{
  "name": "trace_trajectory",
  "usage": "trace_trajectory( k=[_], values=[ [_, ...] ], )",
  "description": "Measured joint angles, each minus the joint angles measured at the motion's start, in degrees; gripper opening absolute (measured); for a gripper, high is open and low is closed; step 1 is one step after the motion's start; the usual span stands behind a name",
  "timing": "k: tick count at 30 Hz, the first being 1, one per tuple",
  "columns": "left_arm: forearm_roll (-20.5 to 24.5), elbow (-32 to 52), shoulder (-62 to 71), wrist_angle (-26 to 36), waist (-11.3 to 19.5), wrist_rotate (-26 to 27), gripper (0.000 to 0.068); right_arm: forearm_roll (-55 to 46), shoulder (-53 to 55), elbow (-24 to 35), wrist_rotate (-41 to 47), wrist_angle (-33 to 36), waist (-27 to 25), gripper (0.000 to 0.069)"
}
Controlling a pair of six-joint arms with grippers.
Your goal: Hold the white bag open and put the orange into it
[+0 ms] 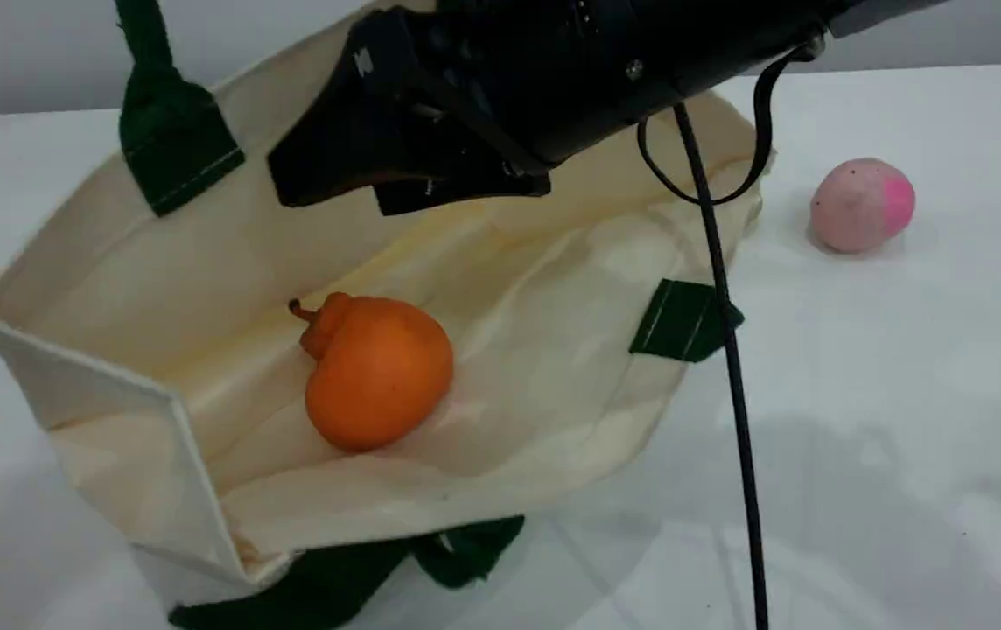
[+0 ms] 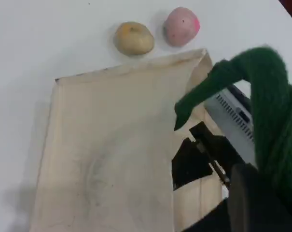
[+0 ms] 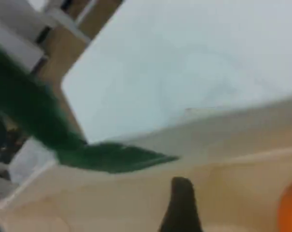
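Large cream-white fabric tote bag (image 1: 500,289) with dark green fabric handles lies tipped on the white table (image 1: 903,420), mouth open toward the scene camera. Bright orange squat toy fruit (image 1: 374,372), knobby stem end up-left, rests inside the bag on its lower wall, touching nothing else.

Right gripper (image 1: 395,188) hovers above the fruit, within the bag mouth; jaws spread, nothing held.

Left gripper (image 2: 261,203) is clenched on the upper green fabric handle (image 2: 271,96), which is drawn up taut from the bag.

Pink round fruit (image 1: 861,205) sits right of the bag, apart. In the left wrist view a tan round item (image 2: 133,38) lies just beside it.
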Motion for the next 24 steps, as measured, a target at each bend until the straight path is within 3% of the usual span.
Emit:
trace_trajectory(
  k=[7, 11, 16, 19, 24],
  values=[
    [0.5, 0.0, 0.0, -0.1, 0.0, -0.1, 0.0065, -5.8, -6.0, 0.0, 1.7, -0.6, -1.7, 0.0491],
    [2.9, 0.0, 0.1, -0.4, 0.0, -0.3, 0.0065, -14.0, -10.7, 0.0, 8.7, -1.3, -4.7, 0.0450],
    [2.8, 0.0, 1.7, -2.3, 0.0, -0.3, 0.0065, -26.4, -15.2, 0.0, 20.4, -1.1, -9.5, 0.0409],
    [2.8, 0.0, 3.7, -2.7, 0.0, -0.3, 0.0065, -34.9, -17.8, 0.0, 27.5, 1.0, -12.3, 0.0357],
    [2.6, 0.0, 6.8, -5.0, 0.0, -0.3, 0.0065, -44.9, -23.0, 0.0, 36.8, 5.0, -16.7, 0.0211]
  ],
)
